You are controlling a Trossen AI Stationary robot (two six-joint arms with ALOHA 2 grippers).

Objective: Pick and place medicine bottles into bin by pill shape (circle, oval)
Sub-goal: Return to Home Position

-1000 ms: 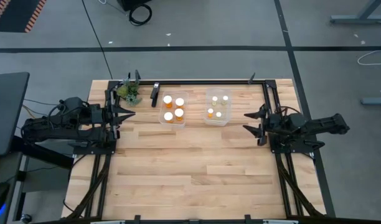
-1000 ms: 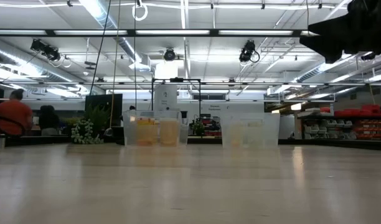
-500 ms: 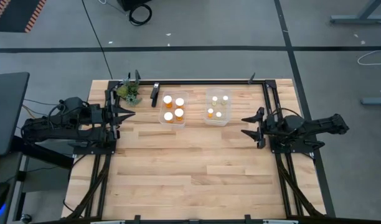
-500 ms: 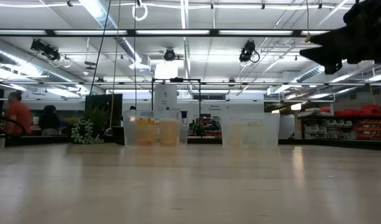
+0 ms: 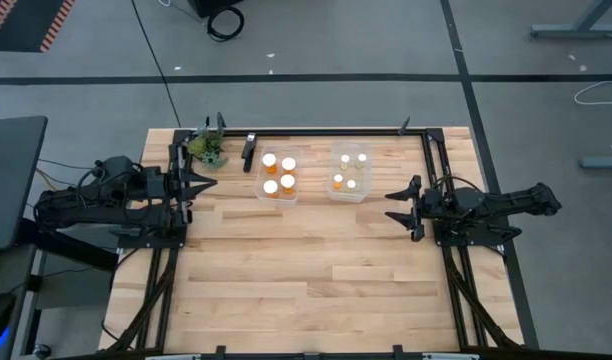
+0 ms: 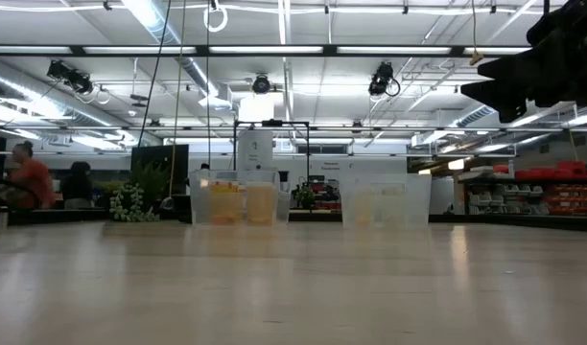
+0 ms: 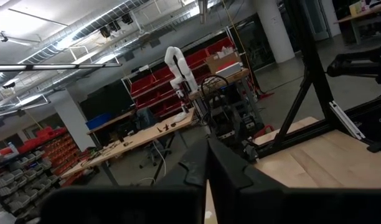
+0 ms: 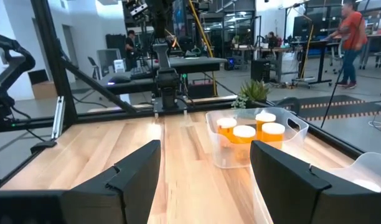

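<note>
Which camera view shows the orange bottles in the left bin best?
The right wrist view: the orange bottles stand close, caps and bodies visible through the clear bin. The high view shows only four white caps from above. The low view shows only orange shapes behind the bin wall. The left wrist view does not show them.

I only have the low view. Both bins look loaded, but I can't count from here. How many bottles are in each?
Observer: From above, the left bin holds four orange bottles, the right bin four small pale bottles.
Operator: Where's the left arm? I see none of it.
Observer: The left gripper sits near the table's left side, fingers shut, holding nothing.
Operator: And the dark shape top right?
Observer: That's the right gripper, open and empty, clear of the right bin.
</note>
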